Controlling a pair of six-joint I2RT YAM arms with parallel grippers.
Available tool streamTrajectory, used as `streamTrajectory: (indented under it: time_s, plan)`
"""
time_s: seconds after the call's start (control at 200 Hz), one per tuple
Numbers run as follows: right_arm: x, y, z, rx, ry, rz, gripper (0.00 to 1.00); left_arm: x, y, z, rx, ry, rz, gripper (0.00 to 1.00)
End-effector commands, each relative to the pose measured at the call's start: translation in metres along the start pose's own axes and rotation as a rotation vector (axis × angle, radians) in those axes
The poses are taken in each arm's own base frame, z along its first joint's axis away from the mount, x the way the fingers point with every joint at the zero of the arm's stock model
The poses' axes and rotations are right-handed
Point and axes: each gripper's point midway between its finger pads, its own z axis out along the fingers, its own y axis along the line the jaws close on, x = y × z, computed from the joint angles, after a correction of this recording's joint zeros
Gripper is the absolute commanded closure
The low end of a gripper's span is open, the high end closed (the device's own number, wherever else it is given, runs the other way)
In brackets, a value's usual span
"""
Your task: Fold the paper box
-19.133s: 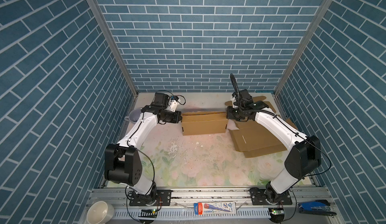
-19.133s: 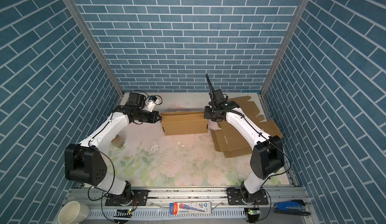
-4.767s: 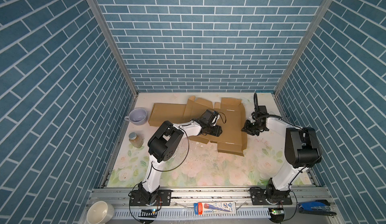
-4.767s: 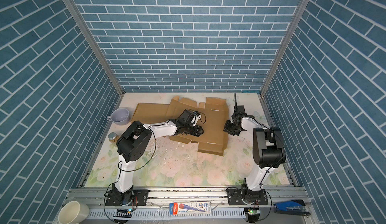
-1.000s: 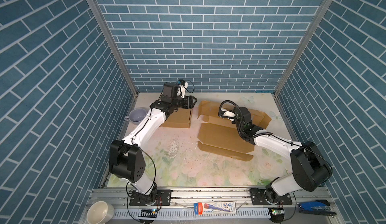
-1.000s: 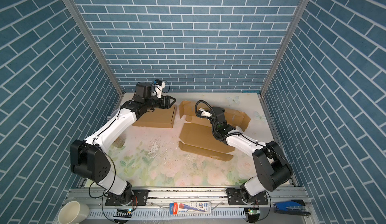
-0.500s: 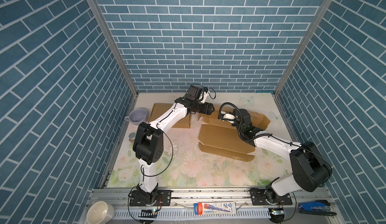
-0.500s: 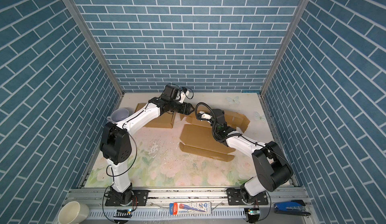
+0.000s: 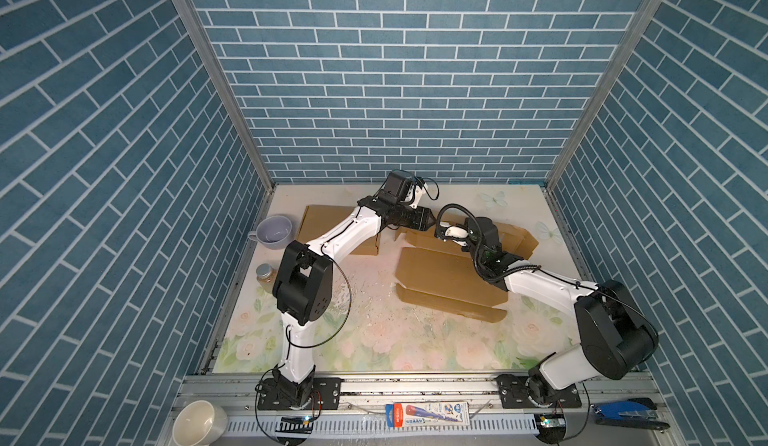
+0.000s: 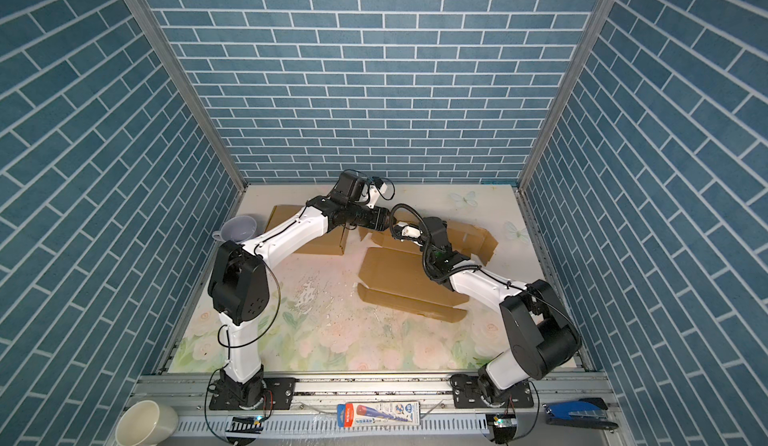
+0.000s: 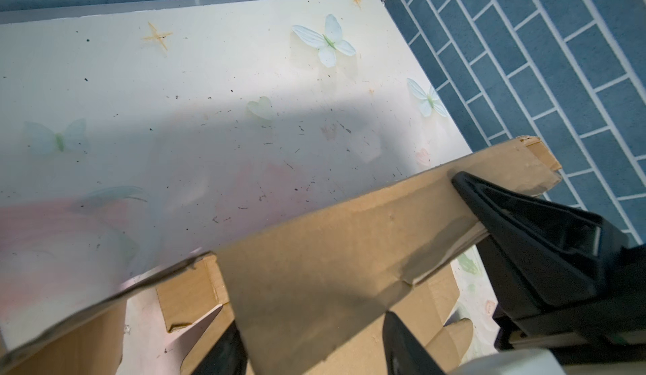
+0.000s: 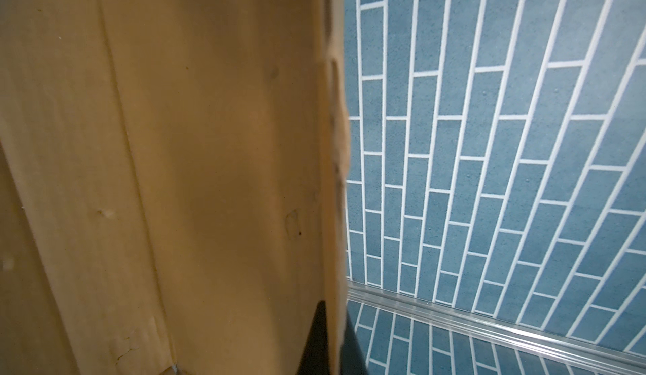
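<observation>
The paper box point(image 9: 440, 277) point(image 10: 399, 273) is brown cardboard lying mostly flat right of centre, with its back flaps raised. My right gripper point(image 9: 444, 234) point(image 10: 400, 230) is shut on the edge of a raised back flap. In the right wrist view its black fingers point(image 12: 316, 338) pinch that cardboard edge point(image 12: 174, 146). My left gripper point(image 9: 430, 225) point(image 10: 388, 219) reaches across to the same flap, close to the right gripper. In the left wrist view the left gripper point(image 11: 311, 334) is open. Its fingers point(image 11: 402, 345) stand on either side of the flap point(image 11: 314, 251).
A second cardboard piece point(image 9: 328, 225) lies under my left forearm. A lilac cup point(image 9: 274, 232) and a small jar point(image 9: 264, 273) stand by the left wall. Blue brick walls enclose the table. On the front rail are a white mug point(image 9: 199, 425), a packet point(image 9: 428, 412) and a stapler point(image 9: 627, 423).
My left gripper has moved right, from over the left cardboard piece to the box's raised flap beside the right gripper, and its jaws have narrowed. The right arm has hardly moved.
</observation>
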Motion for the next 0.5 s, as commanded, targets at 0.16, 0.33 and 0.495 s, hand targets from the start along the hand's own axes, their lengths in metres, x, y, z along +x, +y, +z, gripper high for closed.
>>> streamTrajectory:
  time_s: [0.16,0.33,0.495]
  plan:
    - [-0.004,0.009,0.001,-0.044,-0.022,-0.002,1.0,-0.009,-0.004,-0.008,0.041,-0.031,0.014,0.4]
    - [-0.001,0.012,-0.003,-0.07,-0.035,0.0,1.0,-0.029,0.021,-0.053,0.009,-0.119,0.004,0.37]
    - [0.002,0.011,-0.005,-0.094,-0.048,0.01,1.0,-0.047,0.041,-0.102,0.016,-0.232,-0.005,0.35]
